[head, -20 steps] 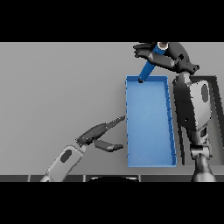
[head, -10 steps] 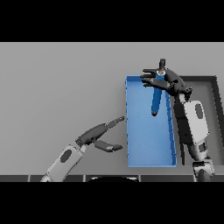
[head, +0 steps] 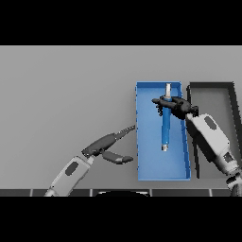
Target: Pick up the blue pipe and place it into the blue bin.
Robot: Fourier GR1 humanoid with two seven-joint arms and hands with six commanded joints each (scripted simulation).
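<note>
Head view: blue pipe lowered into the blue bin

Half a second ago it hung tilted at the bin's 12 o'clock end; now the blue pipe (head: 166, 124) lies lengthwise inside the blue bin (head: 146, 165), right hand (head: 174, 106) curled around its upper part. Release remains. Left hand (head: 108, 145) rests open at 9 o'clock of the bin.

grey table (head: 66, 94), dark bin (head: 231, 90) at its right edge

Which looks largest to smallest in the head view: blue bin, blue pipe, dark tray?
1. blue bin
2. dark tray, though partly hidden by the right arm, so this is unsure
3. blue pipe
</note>
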